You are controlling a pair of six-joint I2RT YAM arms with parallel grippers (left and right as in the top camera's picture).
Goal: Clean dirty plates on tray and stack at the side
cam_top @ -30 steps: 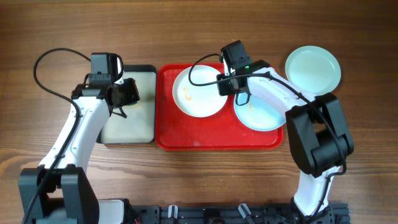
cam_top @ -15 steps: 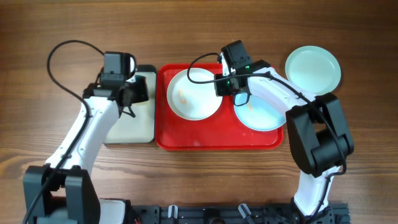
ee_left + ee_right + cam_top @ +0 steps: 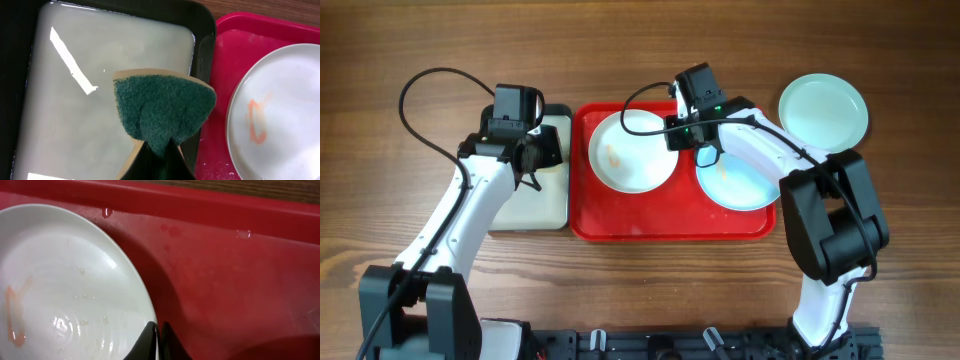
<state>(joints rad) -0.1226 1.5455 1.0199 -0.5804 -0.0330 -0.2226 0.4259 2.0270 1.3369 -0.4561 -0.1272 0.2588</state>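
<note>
- Plates (image 3: 632,152) are only part-way cleaned, and by the layout you are entering the scrubbing step on the white one.
- Your left gripper (image 3: 159,152) is pinching the lower edge of a green sponge (image 3: 162,107) with its jaws fully closed. It is hanging over the right end of the black-rimmed tray (image 3: 75,140), just beside the red tray (image 3: 222,75).
- Your right gripper (image 3: 157,330) is clamping shut on the right-hand rim of the white plate (image 3: 65,280), apparently steadying it.
- That white plate is lying in the left half of the red tray and is showing an orange smear (image 3: 257,122).
- A pale blue plate (image 3: 745,185) is lying in the tray's right half, partly under your right arm.
- A second pale blue plate (image 3: 823,110) is sitting on the table (image 3: 620,40), off to the right of the tray, and it is looking clean.
- For the next move you are likely carrying the sponge right across the tray rim and down onto the smear.
- That move is calling for a firm right-hand hold, so the plate is not sliding under the wipe.
</note>
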